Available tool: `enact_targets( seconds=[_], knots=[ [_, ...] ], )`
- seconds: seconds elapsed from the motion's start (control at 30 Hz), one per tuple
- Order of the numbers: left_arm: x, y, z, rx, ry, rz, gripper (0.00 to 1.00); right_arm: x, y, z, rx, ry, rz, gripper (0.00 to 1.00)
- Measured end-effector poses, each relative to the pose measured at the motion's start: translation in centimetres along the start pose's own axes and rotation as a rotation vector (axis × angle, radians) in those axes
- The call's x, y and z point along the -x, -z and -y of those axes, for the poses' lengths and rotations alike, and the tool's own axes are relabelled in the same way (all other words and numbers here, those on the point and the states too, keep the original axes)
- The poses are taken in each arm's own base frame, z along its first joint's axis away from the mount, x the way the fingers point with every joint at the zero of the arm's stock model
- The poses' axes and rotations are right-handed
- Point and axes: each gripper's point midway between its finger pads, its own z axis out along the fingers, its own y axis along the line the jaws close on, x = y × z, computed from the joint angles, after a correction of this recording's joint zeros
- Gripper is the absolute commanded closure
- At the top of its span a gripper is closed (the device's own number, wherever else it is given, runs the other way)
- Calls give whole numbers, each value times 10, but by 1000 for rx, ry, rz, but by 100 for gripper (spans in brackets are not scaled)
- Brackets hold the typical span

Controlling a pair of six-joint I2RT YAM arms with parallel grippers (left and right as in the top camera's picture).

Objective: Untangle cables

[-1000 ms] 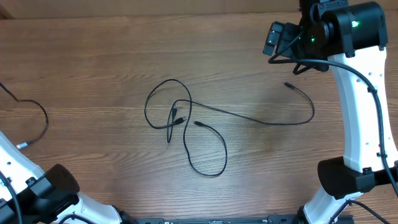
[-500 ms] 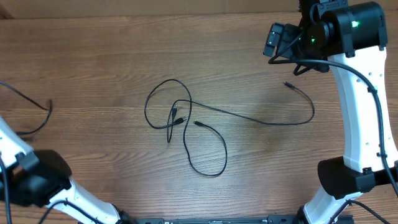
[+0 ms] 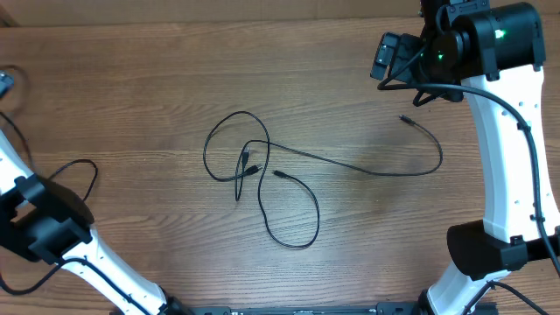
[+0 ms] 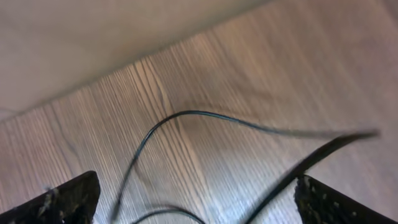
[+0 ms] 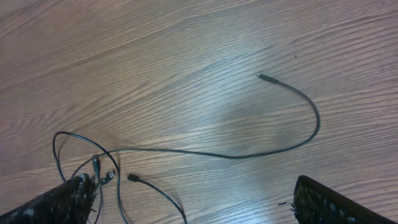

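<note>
Wood table (image 3: 131, 87) w/ tangled black cables (image 3: 248, 166) looped at ctr

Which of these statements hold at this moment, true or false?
1. The right gripper is open and empty. True.
2. A tangle of cables lies around the middle of the table. True.
3. The rightmost plug touches the right arm. False: it lies on bare wood, apart from the arm.
4. The left gripper is shut. False: its jaws stand wide apart in the wrist view.
</note>
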Motion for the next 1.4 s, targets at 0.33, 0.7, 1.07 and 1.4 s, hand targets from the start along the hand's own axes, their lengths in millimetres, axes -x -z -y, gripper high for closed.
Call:
enact_targets(
  seconds=[0.33, 0.7, 1.07, 1.4],
  knots=[
    [3, 4, 2, -18, 18, 12, 0, 0, 0, 0, 0, -1, 0, 0],
    [52, 168, 0, -261, 88, 275, 0, -1, 0, 1, -2, 0, -4, 0],
    [-90, 296, 115, -802, -411, 25, 15, -3, 0, -3, 30, -3, -21, 0],
    [-262, 335, 189, -946, -903, -271, 3, 13, -1, 34, -6, -83, -8, 0]
  ],
)
